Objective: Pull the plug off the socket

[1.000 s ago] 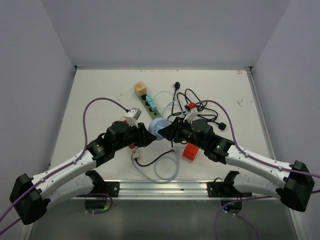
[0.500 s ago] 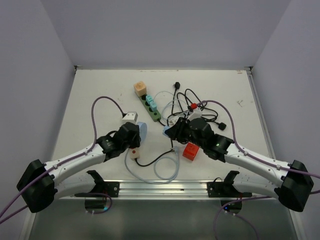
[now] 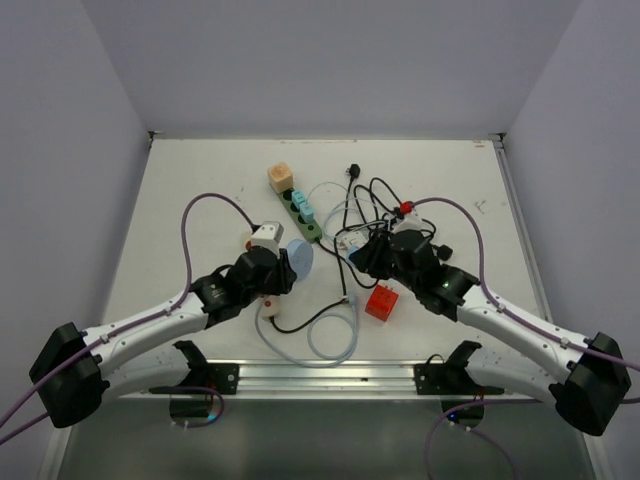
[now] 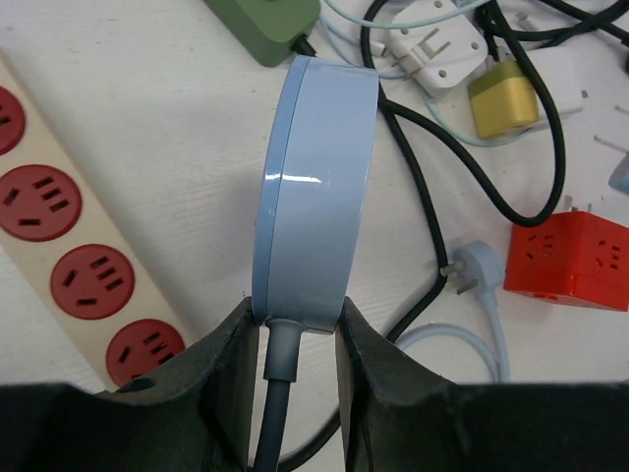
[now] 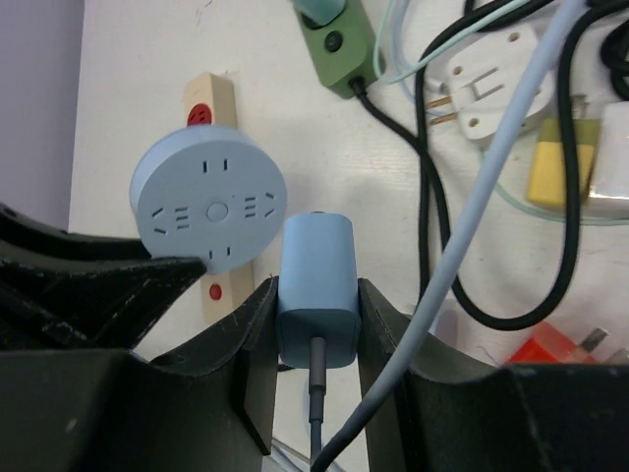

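Observation:
My left gripper (image 3: pixel 285 272) is shut on a round light-blue socket (image 3: pixel 299 262) and holds it on edge above the table. In the left wrist view the socket (image 4: pixel 319 187) stands edge-on between my fingers, its grey cable running down between them. My right gripper (image 3: pixel 362 256) is shut on a light-blue rectangular plug (image 5: pixel 317 280). The plug is out of the socket. In the right wrist view the socket's face (image 5: pixel 208 211) shows to the plug's left, with a small gap between them.
A cream power strip with red outlets (image 4: pixel 69 265) lies under my left gripper. A green power strip (image 3: pixel 301 214) and an orange cube (image 3: pixel 281 178) lie behind. A red cube socket (image 3: pixel 381 301), tangled black cables (image 3: pixel 385 200), and white (image 4: pixel 437 44) and yellow adapters (image 4: pixel 503 98) lie to the right.
One second ago the grippers met, with the plug in the socket. They have since drawn apart: the plug came out, my left gripper pulled left, and my right gripper moved right and back.

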